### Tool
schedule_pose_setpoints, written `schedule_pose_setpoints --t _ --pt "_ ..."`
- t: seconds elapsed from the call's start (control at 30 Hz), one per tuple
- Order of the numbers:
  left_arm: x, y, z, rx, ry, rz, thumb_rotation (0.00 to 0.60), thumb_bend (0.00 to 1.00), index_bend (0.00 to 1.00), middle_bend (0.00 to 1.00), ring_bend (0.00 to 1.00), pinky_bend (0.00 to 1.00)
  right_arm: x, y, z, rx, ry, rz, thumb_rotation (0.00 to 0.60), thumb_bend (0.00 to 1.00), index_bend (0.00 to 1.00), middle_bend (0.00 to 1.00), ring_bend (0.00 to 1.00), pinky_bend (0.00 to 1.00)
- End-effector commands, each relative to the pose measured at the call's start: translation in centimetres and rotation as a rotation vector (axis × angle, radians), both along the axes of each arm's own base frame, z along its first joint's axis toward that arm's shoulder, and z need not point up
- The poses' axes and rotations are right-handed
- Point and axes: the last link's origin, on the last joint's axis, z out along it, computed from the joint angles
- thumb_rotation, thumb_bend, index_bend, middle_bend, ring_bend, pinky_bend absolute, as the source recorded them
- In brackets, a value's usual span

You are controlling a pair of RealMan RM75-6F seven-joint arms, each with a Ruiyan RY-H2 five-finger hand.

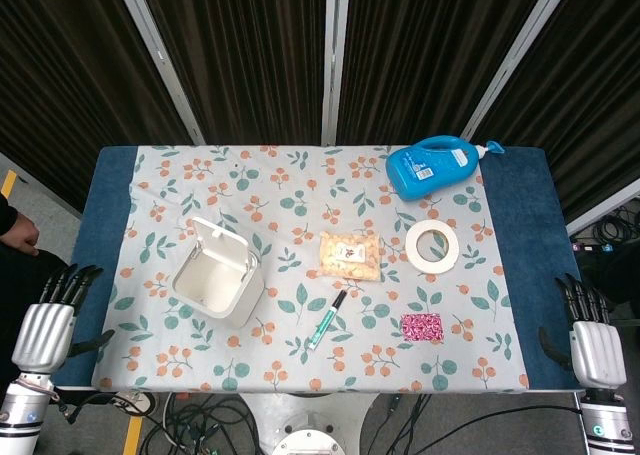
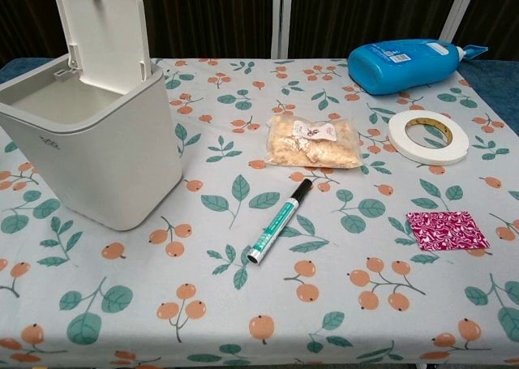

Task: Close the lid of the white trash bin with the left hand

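Observation:
The white trash bin (image 1: 215, 283) (image 2: 93, 146) stands on the left part of the flowered cloth, its mouth open. Its lid (image 1: 230, 247) (image 2: 104, 30) is swung up and stands upright at the back rim. My left hand (image 1: 48, 323) hangs off the table's front left corner, well left of the bin, fingers apart and holding nothing. My right hand (image 1: 592, 337) waits at the front right corner, also with spread fingers and nothing in it. Neither hand shows in the chest view.
A bag of snacks (image 1: 351, 254) (image 2: 314, 140), a marker pen (image 1: 327, 317) (image 2: 280, 220), a roll of tape (image 1: 433, 245) (image 2: 427, 136), a pink patterned square (image 1: 421, 326) (image 2: 447, 229) and a blue bottle (image 1: 434, 165) (image 2: 405, 62) lie right of the bin.

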Motion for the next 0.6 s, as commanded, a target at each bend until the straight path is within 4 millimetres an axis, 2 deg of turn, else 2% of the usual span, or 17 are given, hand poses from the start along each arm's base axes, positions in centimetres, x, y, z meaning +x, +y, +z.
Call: schedule_pose_setpoints --t 0.03,0.4,0.5,0.6 --pt "-0.1 -0.1 0.1 -0.003 0.004 0.006 0.600 0.06 0.14 0.13 0.05 0.09 0.0 0.0 -0.1 0.004 -0.001 -0.002 0.600 0.32 0.00 0.00 0.00 0.00" --pt "0.6 0.5 0.6 0.024 -0.005 -0.040 0.600 0.08 0.12 0.13 0.05 0.09 -0.1 0.0 -0.2 0.012 0.004 -0.002 0.600 0.32 0.00 0.00 0.00 0.00" --pt "1.4 1.0 1.1 0.016 -0.010 -0.082 0.600 0.20 0.11 0.13 0.05 0.09 -0.4 0.1 -0.1 0.020 0.015 -0.005 0.600 0.32 0.00 0.00 0.00 0.00" --pt "2.9 2.3 1.8 -0.003 -0.022 -0.146 0.600 0.37 0.11 0.13 0.05 0.09 -0.7 0.1 0.3 0.014 0.015 -0.014 0.600 0.32 0.00 0.00 0.00 0.00"
